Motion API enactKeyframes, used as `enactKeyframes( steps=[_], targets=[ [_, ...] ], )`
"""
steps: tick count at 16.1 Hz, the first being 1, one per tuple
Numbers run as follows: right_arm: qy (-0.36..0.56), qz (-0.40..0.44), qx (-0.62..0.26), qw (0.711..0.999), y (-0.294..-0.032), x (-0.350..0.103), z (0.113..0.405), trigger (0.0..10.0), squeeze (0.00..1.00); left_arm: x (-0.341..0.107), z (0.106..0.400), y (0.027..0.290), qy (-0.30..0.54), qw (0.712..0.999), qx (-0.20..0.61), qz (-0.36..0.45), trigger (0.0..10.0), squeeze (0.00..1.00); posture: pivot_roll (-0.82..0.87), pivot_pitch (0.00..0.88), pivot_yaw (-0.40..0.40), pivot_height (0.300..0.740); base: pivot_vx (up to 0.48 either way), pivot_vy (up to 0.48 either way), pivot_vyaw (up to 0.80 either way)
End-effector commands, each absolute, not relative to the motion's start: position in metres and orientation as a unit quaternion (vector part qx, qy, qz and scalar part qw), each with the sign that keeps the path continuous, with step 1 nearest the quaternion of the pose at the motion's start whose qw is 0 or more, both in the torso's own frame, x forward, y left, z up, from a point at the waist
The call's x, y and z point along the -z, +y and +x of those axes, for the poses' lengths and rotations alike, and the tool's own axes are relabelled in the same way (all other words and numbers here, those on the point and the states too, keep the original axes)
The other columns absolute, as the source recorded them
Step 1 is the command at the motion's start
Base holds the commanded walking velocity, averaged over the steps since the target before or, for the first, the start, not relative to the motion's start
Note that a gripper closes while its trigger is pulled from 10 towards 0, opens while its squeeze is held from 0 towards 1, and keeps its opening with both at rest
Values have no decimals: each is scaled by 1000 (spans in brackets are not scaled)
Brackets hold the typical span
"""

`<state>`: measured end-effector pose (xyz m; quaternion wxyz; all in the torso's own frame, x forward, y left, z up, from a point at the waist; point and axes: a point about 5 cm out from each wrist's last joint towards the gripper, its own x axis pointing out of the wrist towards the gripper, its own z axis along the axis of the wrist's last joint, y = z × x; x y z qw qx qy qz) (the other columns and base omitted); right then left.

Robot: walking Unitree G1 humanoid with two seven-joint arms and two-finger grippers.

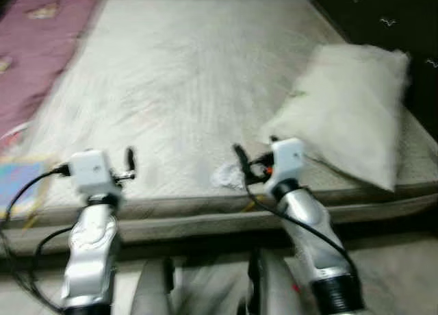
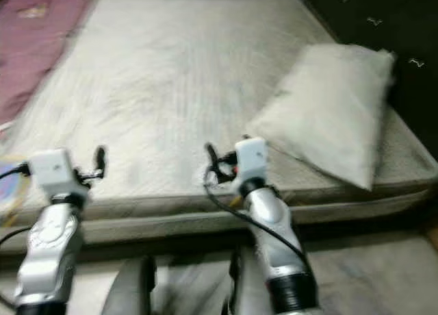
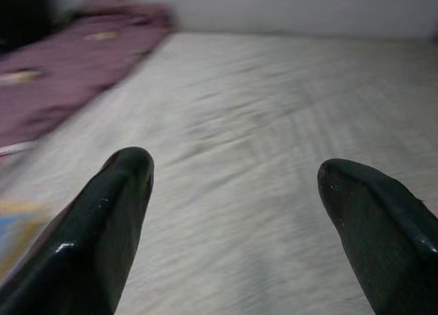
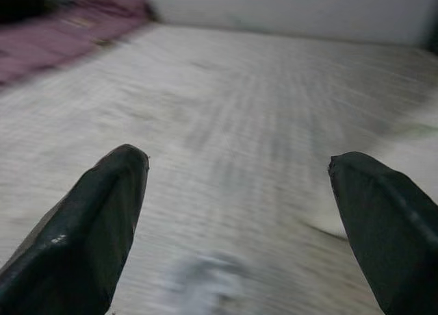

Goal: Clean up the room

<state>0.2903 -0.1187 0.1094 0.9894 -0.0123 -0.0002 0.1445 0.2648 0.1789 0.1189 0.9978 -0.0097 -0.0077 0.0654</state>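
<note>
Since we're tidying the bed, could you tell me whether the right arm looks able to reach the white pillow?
Probably yes: the right gripper is open above the mattress edge, with the pillow just beside it and nothing between.

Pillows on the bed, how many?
1. The white pillow lies on the mattress, at the robot's right, just beyond the right gripper. Others may lie out of frame.

No words, labels, brands or numbers can be read anywhere. The colourful flat thing [image 1: 19, 181] at the near left edge of the bed [image 1: 191, 89] is too blurred to tell.
</note>
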Motion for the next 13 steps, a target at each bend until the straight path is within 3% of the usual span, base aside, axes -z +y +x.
enactKeyframes(
  steps=[1,7,13],
  targets=[
    [-2,-12,-134,991,-125,-110,291,10000,0,-114,263,173,3,998,-56,-11,10000,0,46,39,-30,593,0,0,0],
    [-3,-9,-137,990,-124,-110,291,10000,0,-119,272,163,-9,999,-32,-17,10000,0,45,38,-30,588,0,0,0],
    [10,-5,-162,987,-119,-106,291,10000,0,-116,271,165,1,999,-42,-27,10000,0,46,45,-31,518,0,0,0]
  ],
)
